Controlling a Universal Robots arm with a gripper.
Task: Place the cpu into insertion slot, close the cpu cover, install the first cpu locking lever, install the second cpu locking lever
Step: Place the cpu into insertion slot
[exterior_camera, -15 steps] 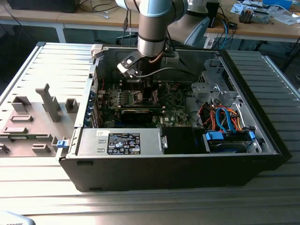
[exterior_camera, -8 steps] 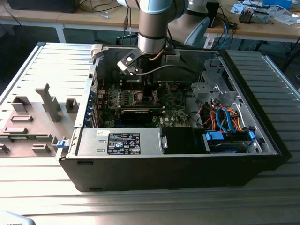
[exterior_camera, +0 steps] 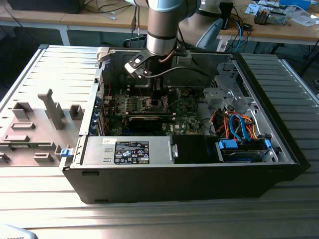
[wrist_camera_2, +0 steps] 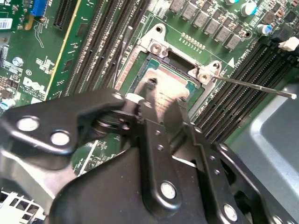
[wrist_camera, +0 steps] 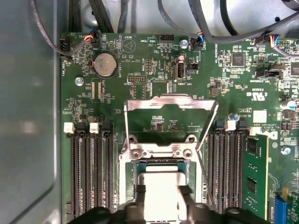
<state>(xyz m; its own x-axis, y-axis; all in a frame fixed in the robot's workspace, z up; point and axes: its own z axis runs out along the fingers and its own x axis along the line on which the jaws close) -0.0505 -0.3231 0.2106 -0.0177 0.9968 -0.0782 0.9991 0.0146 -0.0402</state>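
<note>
Gripper point(wrist_camera: 161, 196) low over the motherboard point(wrist_camera: 140, 70), fingers partly open just above the cpu point(wrist_camera: 161, 179), which sits at the socket point(wrist_camera: 159, 152). Just beyond, the cpu cover point(wrist_camera: 170, 103) stands raised, a thin lever point(wrist_camera_2: 254, 87) jutting free beside it.

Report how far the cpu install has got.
The cpu is placed in the socket. In hand: nothing; whether the cpu is fully seated, I cannot tell. Left: the cpu cover stands open, and a locking lever sticks out unlatched.
</note>
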